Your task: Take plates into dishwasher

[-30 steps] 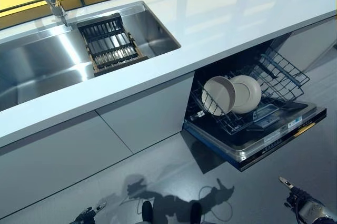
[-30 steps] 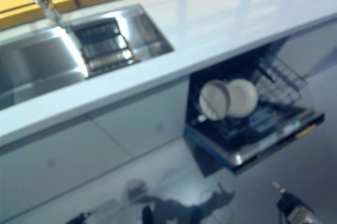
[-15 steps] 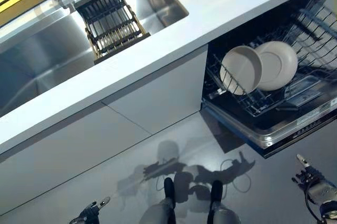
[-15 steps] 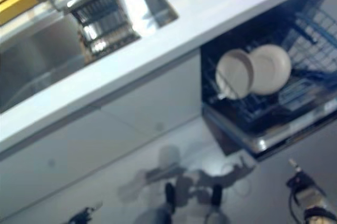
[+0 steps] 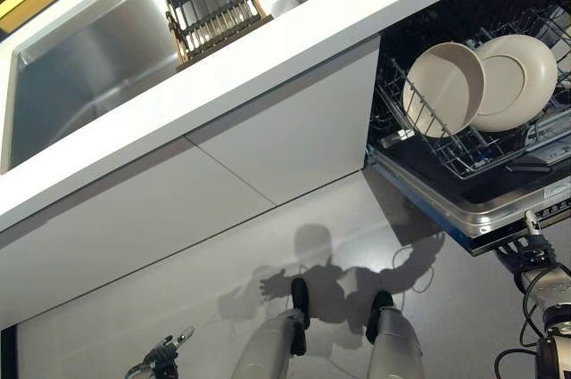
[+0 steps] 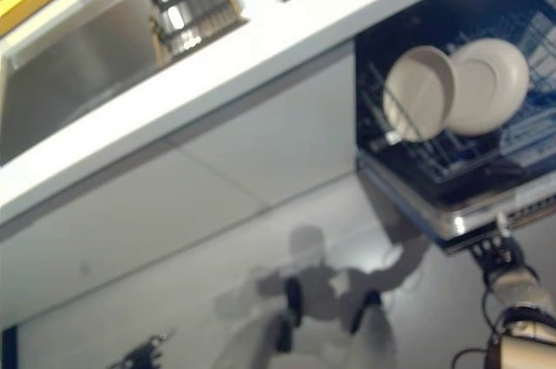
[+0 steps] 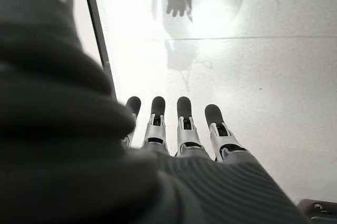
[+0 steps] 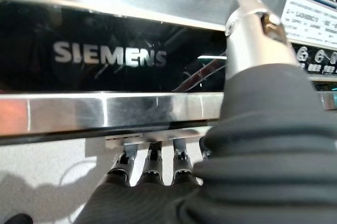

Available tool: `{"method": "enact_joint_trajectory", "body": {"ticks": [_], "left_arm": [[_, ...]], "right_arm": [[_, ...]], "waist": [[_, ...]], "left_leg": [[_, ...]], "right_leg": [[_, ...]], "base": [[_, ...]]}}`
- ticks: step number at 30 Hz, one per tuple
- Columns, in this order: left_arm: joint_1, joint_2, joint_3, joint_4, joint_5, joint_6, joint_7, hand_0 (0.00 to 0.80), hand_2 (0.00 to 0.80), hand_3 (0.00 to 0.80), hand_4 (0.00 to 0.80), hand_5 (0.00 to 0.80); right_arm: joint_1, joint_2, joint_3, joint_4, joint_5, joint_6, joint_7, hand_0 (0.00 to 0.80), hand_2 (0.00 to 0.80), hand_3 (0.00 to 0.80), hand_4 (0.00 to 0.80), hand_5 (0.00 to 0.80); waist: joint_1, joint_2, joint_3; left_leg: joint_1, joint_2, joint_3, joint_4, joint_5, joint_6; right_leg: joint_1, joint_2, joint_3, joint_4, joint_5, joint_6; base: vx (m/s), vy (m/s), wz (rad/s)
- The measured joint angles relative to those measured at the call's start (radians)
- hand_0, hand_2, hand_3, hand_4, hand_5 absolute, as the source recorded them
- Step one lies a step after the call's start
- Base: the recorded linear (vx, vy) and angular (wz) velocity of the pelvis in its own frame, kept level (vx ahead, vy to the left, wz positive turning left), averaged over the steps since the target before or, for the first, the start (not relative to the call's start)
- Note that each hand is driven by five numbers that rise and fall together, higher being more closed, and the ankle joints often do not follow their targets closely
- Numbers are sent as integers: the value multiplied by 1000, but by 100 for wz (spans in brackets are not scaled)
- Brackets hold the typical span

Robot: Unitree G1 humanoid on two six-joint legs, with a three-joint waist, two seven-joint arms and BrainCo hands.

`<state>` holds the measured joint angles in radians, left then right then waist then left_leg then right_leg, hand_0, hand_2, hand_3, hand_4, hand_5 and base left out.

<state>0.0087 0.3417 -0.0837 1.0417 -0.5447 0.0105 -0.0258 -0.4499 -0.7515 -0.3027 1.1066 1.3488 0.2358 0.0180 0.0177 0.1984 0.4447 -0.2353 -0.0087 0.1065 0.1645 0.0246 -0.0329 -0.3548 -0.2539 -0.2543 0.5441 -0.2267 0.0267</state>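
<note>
Change: the whole scene sits differently in both eye views than a second ago, so the head camera has shifted; the two plates keep their place in the rack.
Right hand: the right hand, a second ago low over the floor well short of the dishwasher, is now at the front edge of the open dishwasher door. In its wrist view the fingers reach straight under the door's steel edge and the thumb rises in front of the dark panel; it grips nothing.
Left hand: the left hand hangs low over the grey floor, fingers straight and empty.
Meaning: with both plates racked, the loading looks done; I judge that lifting the door shut is next.
Plates: two round beige plates, matte and plain, stand on edge in the lower rack, overlapping and tilted.
Sink: the drying rack in the steel sink shows no plates.
</note>
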Motion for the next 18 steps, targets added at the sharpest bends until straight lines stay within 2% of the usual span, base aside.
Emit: {"method": "enact_joint_trajectory", "body": {"ticks": [6,13,16,18], "left_arm": [[2,-20,-14,-11,2,6,0,0,0,0,0,0],[18,-20,-14,-9,1,20,-1,0,0,0,0,0],[21,-20,-14,-11,2,25,-1,0,0,0,0,0],[26,-20,-14,-13,2,25,-1,0,0,0,0,0]], "right_arm": [[-17,-21,34,0,-30,25,0,0,0,0,0,0],[-52,-62,149,0,-42,46,0,0,0,0,0,0],[-64,-75,161,0,-42,52,-3,0,0,0,0,0],[-68,-84,174,0,-42,55,-5,0,0,0,0,0]], "waist": [[1,15,0],[3,25,-7],[17,25,-7],[27,25,-7]], "left_leg": [[15,5,-1,18,0,-1],[36,13,-4,22,0,-1],[35,17,-7,23,0,-1],[32,22,-9,25,1,-1]], "right_leg": [[14,1,0,19,-3,-8],[41,7,-5,14,-1,-20],[41,9,-9,11,4,-23],[47,8,-28,1,10,-26]], "base": [[21,19,0],[10,3,-1],[10,-7,-4],[4,-11,0]]}}
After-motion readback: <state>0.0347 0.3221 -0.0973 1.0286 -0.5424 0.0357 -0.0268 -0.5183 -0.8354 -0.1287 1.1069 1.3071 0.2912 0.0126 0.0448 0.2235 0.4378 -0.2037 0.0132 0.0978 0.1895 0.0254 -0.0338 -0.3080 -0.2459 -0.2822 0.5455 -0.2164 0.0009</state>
